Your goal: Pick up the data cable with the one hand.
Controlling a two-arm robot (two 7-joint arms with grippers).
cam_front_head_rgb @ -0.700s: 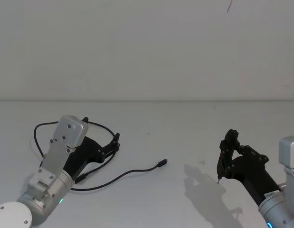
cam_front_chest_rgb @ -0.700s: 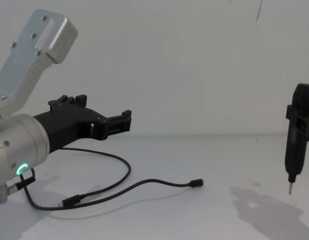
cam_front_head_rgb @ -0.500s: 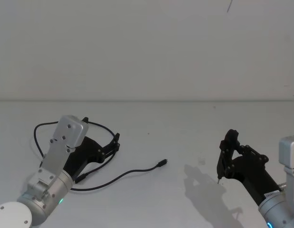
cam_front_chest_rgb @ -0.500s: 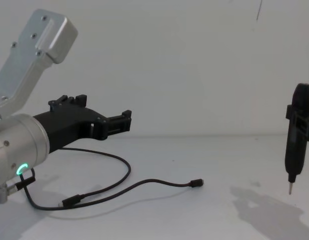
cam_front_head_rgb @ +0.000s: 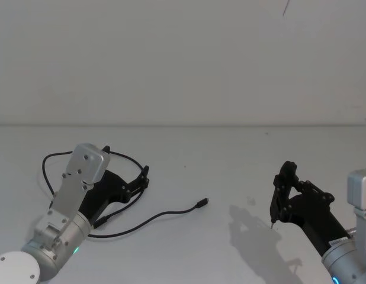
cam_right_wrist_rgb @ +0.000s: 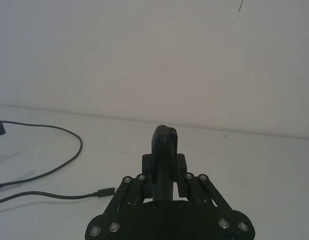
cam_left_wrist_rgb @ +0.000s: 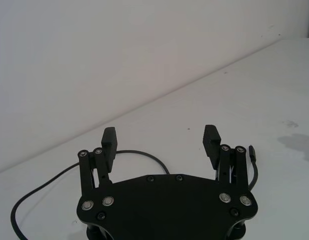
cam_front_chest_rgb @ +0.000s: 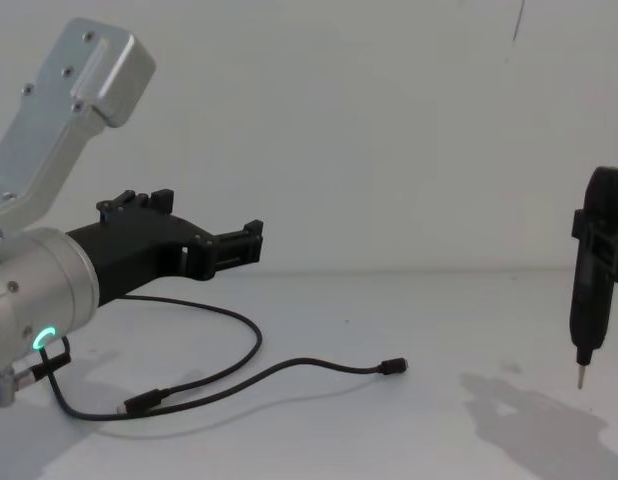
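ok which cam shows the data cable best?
Head view: the data cable is laid out from above, both plugs visible; the open left claw and its arm cover part. Chest view shows it side-on. Left wrist view catches an arc, right wrist view a curve and a plug.

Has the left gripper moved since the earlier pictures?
No. The left gripper keeps the same place above the data cable in the chest view.

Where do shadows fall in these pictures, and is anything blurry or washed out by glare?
Head view: the right gripper throws a soft grey shadow on the table, toward the robot's left. Chest view: that shadow lies below it, and the cable casts a faint one. Left wrist view: the left gripper, fingers open, looks sharp; no glare.
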